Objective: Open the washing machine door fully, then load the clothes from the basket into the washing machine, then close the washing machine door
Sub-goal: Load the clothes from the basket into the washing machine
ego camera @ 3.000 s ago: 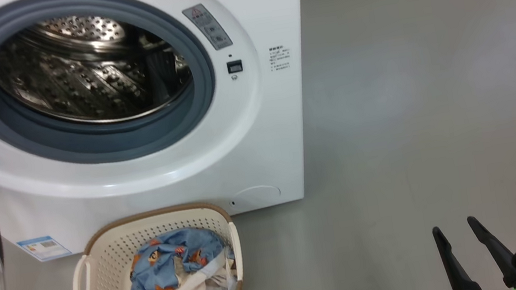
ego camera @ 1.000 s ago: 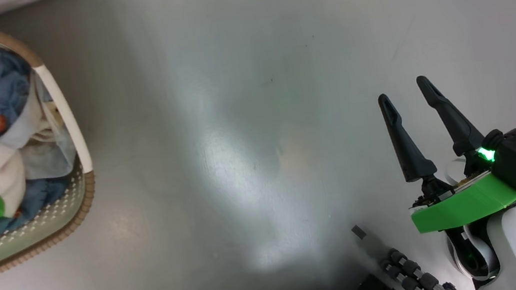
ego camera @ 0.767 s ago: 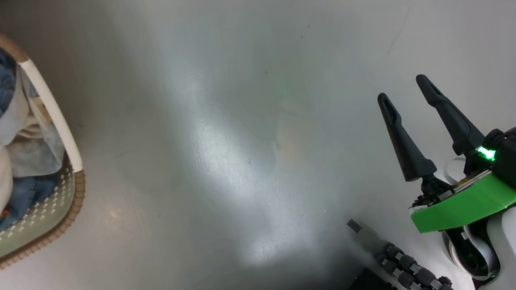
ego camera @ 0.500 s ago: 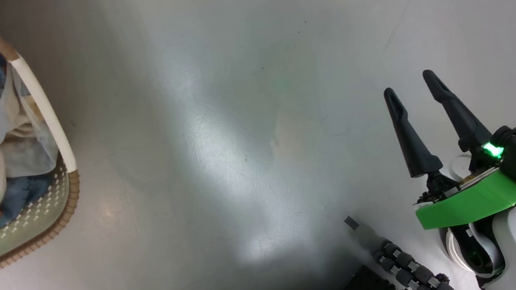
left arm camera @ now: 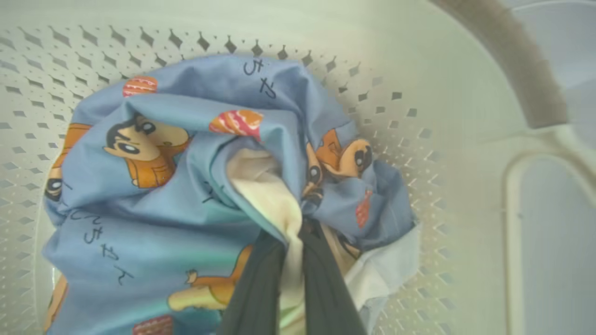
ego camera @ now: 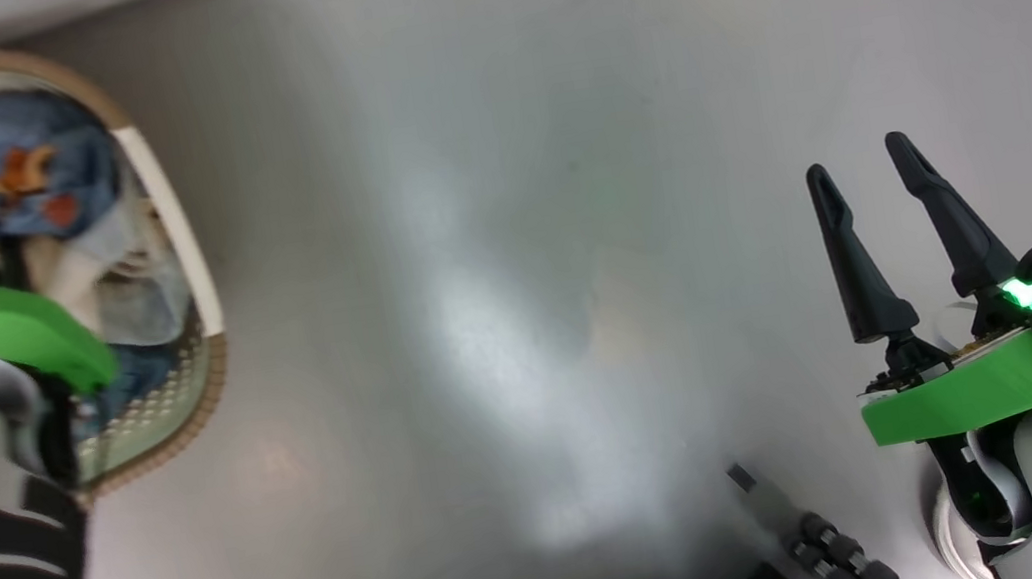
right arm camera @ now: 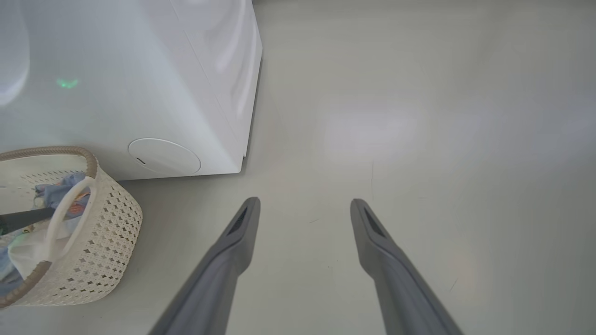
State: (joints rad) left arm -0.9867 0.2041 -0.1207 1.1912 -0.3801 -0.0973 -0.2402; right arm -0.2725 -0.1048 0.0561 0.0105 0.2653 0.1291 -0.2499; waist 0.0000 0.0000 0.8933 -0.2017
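In the left wrist view my left gripper (left arm camera: 293, 232) is shut on a cream fold of the clothes (left arm camera: 153, 195), light-blue fabric with orange cartoon figures, bunched inside the cream perforated basket (left arm camera: 419, 70). From the head, the basket (ego camera: 176, 226) sits at the far left with the clothes (ego camera: 2, 150) in it. My left arm's green wrist plate (ego camera: 7, 331) hangs over them and hides the fingers. My right gripper (ego camera: 856, 155) stands open above bare floor, far right of the basket. The white washing machine (right arm camera: 116, 70) rises behind the basket (right arm camera: 102, 232). The washing machine door is out of view.
Grey floor (ego camera: 518, 229) spreads between the basket and my right gripper (right arm camera: 305, 201). The machine's round service flap (right arm camera: 163, 156) faces the basket. A dark ribbed cable (ego camera: 835, 548) lies on the floor at the bottom, left of my right arm.
My left gripper has gone from wide open to shut on the clothes in the basket. The head camera has shifted, bringing more of my left arm into the picture. My right gripper stays open.
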